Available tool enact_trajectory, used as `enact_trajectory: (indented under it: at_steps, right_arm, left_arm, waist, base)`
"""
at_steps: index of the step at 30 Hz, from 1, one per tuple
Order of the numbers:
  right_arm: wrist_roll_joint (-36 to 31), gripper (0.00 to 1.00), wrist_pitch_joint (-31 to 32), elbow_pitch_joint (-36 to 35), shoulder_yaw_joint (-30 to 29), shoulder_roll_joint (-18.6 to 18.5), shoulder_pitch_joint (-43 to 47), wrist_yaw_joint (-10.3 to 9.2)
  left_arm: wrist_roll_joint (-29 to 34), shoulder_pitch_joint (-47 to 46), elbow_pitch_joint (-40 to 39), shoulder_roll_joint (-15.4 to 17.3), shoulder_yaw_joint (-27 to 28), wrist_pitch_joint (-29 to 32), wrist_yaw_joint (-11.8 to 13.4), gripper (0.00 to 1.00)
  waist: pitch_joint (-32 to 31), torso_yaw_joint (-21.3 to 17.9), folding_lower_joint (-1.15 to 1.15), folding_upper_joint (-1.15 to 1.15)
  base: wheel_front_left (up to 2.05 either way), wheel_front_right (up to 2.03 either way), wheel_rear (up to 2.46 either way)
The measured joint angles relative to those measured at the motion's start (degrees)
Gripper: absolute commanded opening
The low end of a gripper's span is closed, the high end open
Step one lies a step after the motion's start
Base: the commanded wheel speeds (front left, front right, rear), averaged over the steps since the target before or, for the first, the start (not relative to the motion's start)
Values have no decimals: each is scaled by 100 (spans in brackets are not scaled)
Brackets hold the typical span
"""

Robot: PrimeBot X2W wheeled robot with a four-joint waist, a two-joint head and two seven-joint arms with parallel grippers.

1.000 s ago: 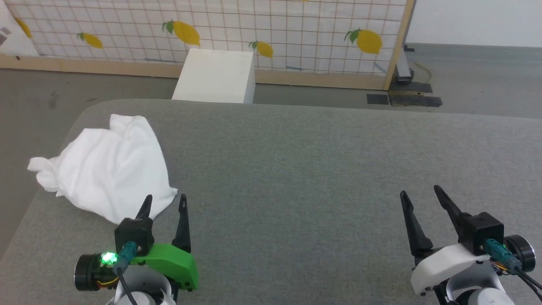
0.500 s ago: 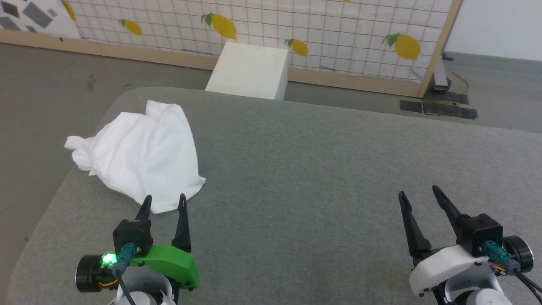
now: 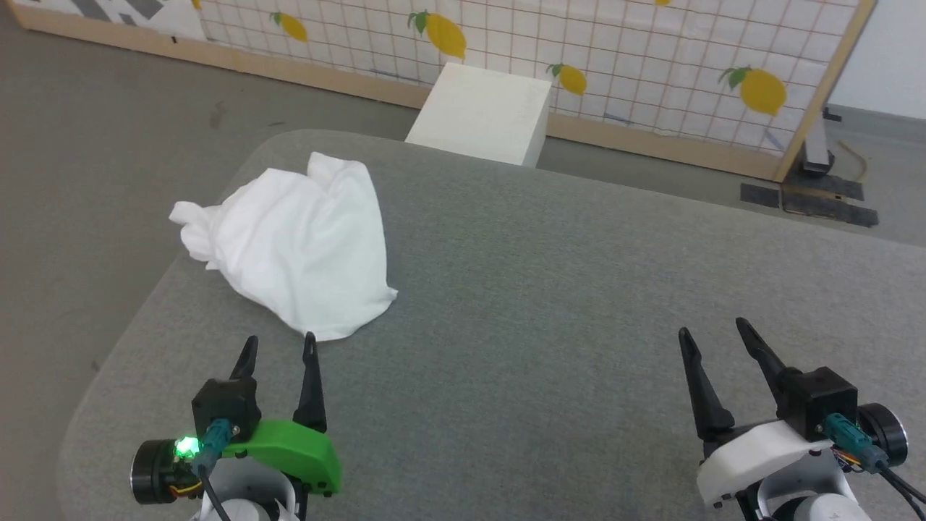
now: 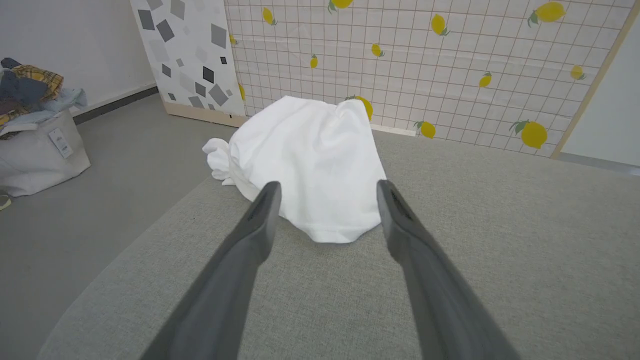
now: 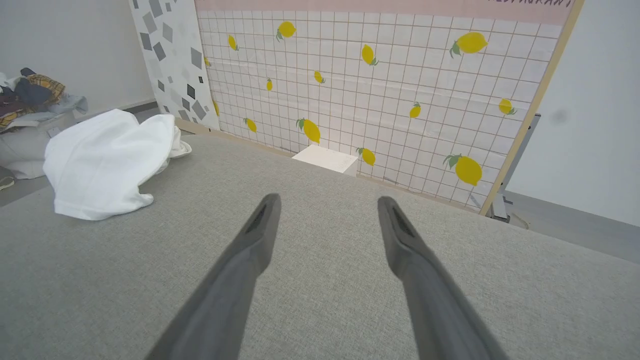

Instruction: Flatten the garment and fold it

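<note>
The garment is a crumpled white heap near the far left corner of the grey padded table. It also lies ahead in the left wrist view and at the left in the right wrist view. My left gripper stands open just short of the garment's near edge, with nothing between its fingers. At the lower right my right gripper is open too, over bare table far from the cloth.
A rigid white box stands on the floor beyond the table's far edge, before a lemon-print screen. A bag of clothes sits on the floor to the left. The table's left edge runs close to the garment.
The head camera has turned left, so the whole scene has shifted right in the picture. Both grippers keep their places in the view and stay open.
</note>
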Motion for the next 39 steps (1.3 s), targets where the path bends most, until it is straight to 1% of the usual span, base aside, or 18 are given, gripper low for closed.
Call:
enact_trajectory:
  at_steps: [16,26,39]
  right_arm:
    - [3,100,-124,34,34,0,-9,0]
    - [48,100,-196,66,32,1,-79,0]
    - [119,100,-339,147,64,3,-98,0]
  left_arm:
    - [-247,-1,127,81,-31,-202,194,100]
    - [-311,-3,201,114,-115,-324,254,100]
    - [-446,-67,354,177,-226,-472,400,100]
  waist:
    - [67,469,0,0]
    - [82,755,0,0]
    - [78,1099,0,0]
  base:
    - [0,0,0]
    - [0,0,0]
    - [0,0,0]
